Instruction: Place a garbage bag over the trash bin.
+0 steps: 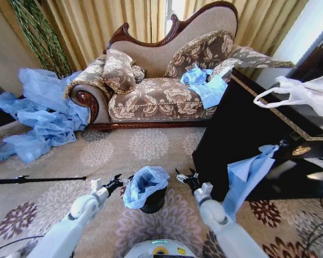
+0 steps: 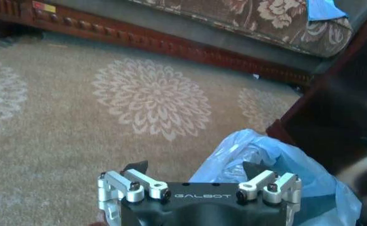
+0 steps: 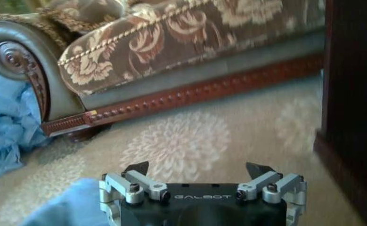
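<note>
The light blue garbage bag [image 1: 144,184] is draped over the top of the small black trash bin [image 1: 153,202] on the carpet in front of me, hanging lower on its left side. My left gripper [image 1: 118,180] hovers open just left of the bag, holding nothing; in the left wrist view the garbage bag [image 2: 277,165] lies beside the open left gripper [image 2: 196,165]. To the right of the bin my right gripper [image 1: 184,176] is open and empty. The right wrist view has the right gripper [image 3: 197,166] over carpet, with a corner of the garbage bag [image 3: 64,205] near it.
A patterned sofa [image 1: 161,91] stands behind, with blue plastic on its seat. A big heap of blue sheeting [image 1: 43,115] lies at far left. A dark cabinet [image 1: 258,134] at right carries a white handled bag [image 1: 307,94] and a hanging blue bag [image 1: 247,174]. A black rod [image 1: 37,179] lies on the carpet.
</note>
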